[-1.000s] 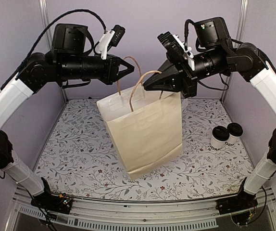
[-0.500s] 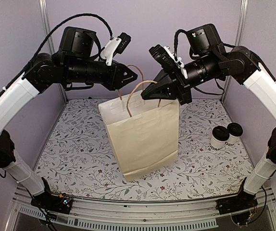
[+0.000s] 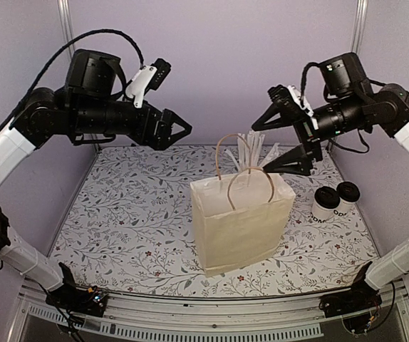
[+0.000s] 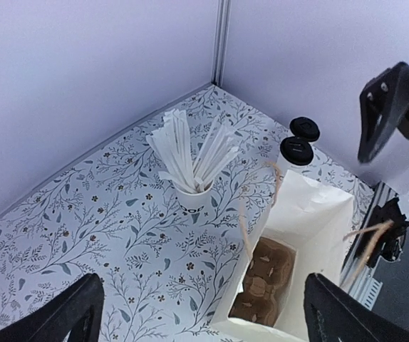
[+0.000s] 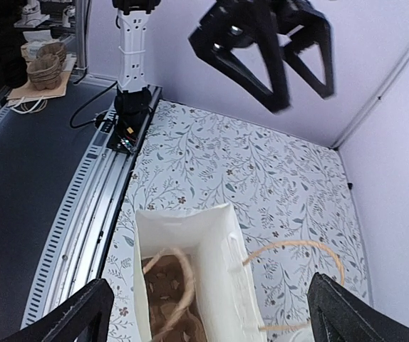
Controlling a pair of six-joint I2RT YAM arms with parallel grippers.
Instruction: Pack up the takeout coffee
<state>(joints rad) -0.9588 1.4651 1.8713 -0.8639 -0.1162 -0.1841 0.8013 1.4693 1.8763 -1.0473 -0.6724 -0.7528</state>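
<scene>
Two takeout coffee cups stand side by side at the right of the table, one nearer (image 3: 326, 204) and one behind it (image 3: 348, 192). Both are white with black lids, and their lids (image 4: 297, 151) also show in the left wrist view. A cream paper bag (image 3: 241, 222) stands upright in the middle, with a brown cup carrier (image 4: 264, 286) at its bottom. My left gripper (image 3: 178, 135) hangs open, high and to the bag's left. My right gripper (image 3: 260, 149) hangs open above the bag's right side. Neither holds anything, and both twine handles stand free.
A white cup full of long white straws (image 3: 251, 151) stands just behind the bag. Lilac walls close the table on the left, back and right. A metal rail (image 3: 211, 319) runs along the near edge.
Both grippers have opened and let go of the bag's handles. The bag now stands lower and further right on the table. The arms have drawn apart, left and right.
</scene>
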